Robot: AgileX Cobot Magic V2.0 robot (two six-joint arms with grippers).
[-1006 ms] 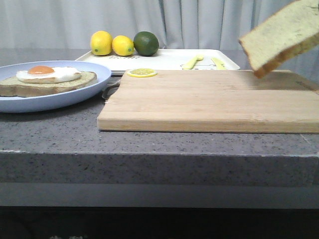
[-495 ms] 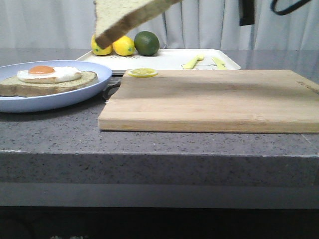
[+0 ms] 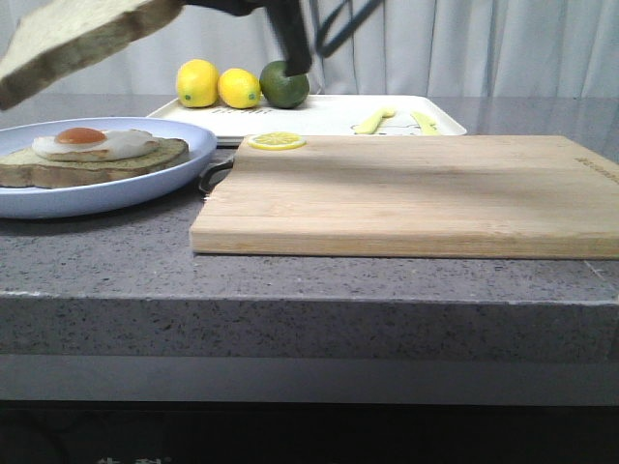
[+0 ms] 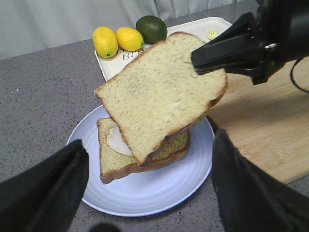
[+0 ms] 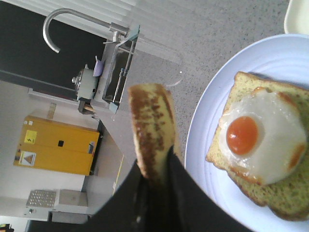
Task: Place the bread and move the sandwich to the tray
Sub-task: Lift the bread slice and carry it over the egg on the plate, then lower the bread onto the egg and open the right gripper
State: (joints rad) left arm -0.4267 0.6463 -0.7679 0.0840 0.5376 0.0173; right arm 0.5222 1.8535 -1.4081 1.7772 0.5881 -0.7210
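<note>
Nearest the camera, the pale wooden cutting board [image 3: 406, 193] lies bare on the grey table [image 3: 290, 280], a lemon slice [image 3: 276, 141] at its far corner. Beside it to the left, the sandwich [image 3: 92, 155], brown-crusted bread under a fried egg, sits on the round pale blue plate [image 3: 116, 188]. Above that plate the right claw [image 4: 212, 55] is clamped on one edge of the bread [image 3: 82, 39], held tilted and clear of the egg. The left claw [image 4: 145, 193] hangs over the plate with its fingers [image 4: 46, 188] wide apart and nothing between them. Farthest back, the white tray [image 3: 319, 116] carries two lemons [image 3: 218, 85], an avocado [image 3: 283, 84] and yellow-green cutlery [image 3: 392, 120]; no sandwich is on it yet.

The risk lies in the tilt: gripped by only one edge, the slice could land corner first, skid the egg sideways or settle askew on the lower slice, leaving a lopsided stack likely to slide when the plate is carried to the tray.
</note>
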